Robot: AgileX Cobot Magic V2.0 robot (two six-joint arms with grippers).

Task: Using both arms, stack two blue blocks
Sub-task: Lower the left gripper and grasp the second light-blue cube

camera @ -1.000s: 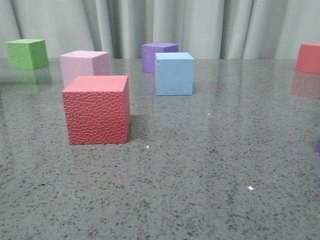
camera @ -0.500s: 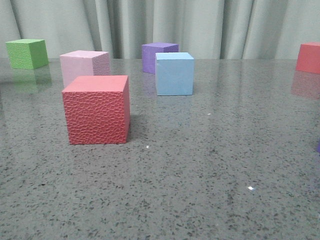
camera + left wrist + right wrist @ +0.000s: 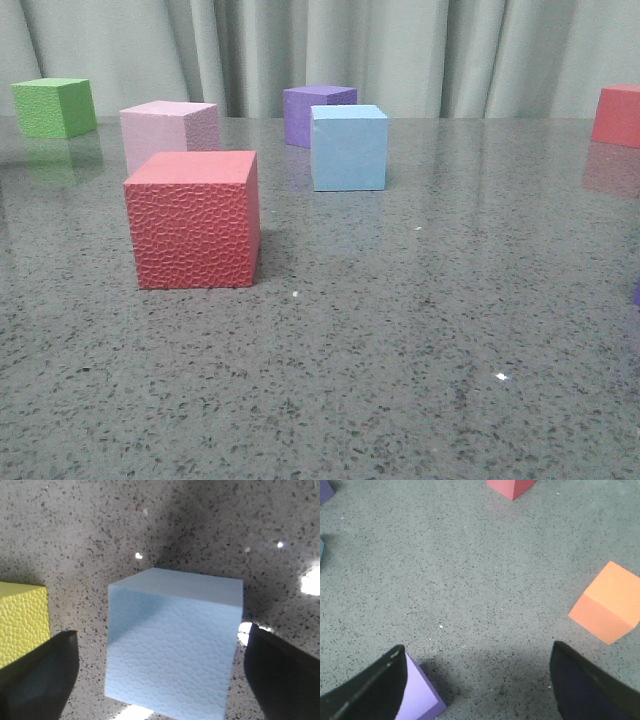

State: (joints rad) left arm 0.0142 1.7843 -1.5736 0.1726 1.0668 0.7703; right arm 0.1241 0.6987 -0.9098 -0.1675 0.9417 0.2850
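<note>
Both pairs of fingers are spread wide: the left gripper (image 3: 160, 680) straddles a blue block (image 3: 172, 650) without touching it, a yellow cube (image 3: 20, 622) beside it; the right gripper (image 3: 475, 685) hovers over bare table (image 3: 485, 580), gripping nothing. The other blue block (image 3: 348, 147) sits near the table's far edge, before a purple cube (image 3: 315, 112).

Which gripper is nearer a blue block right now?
Left. The left gripper is open, its fingers on either side of a blue block, not touching it. The right gripper is open over bare table beside a lilac cube, with no blue block between its fingers.
</note>
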